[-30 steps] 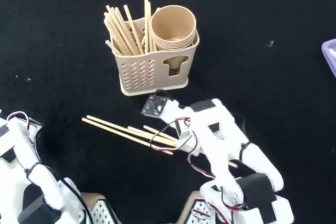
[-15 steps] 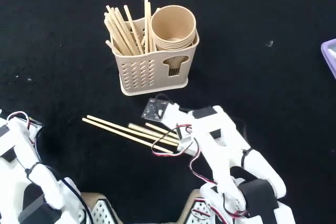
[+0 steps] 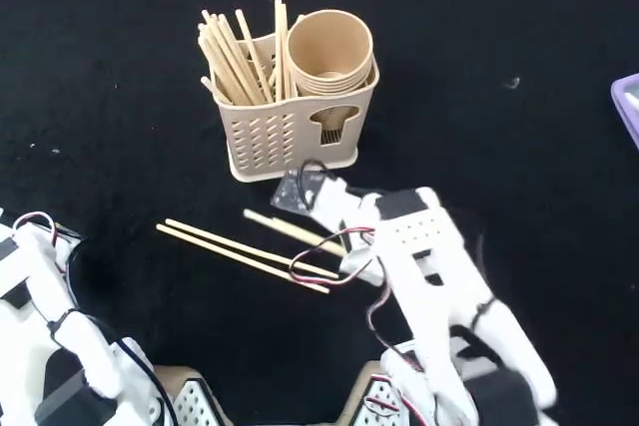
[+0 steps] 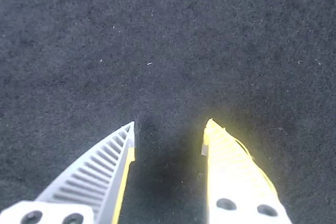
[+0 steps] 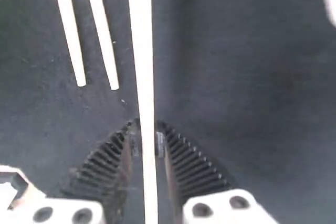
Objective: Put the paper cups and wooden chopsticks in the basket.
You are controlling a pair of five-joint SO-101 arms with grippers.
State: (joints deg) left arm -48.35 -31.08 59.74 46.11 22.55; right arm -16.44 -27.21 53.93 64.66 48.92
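**Black surface with sorting task in progress.** A beige slotted basket stands toward the far edge, left of centre. One compartment holds a nested stack of paper cups. The neighbouring compartment holds a sheaf of wooden chopsticks, standing on end and fanned outward. Between the basket and the near edge, two loose chopsticks lie side by side on the surface. The right pincer is clamped on two more chopsticks together, which run between its serrated jaws just beside the loose pair. The left arm sits at the near left corner. Its left pincer, jaws apart and holding nothing, hangs over bare surface.
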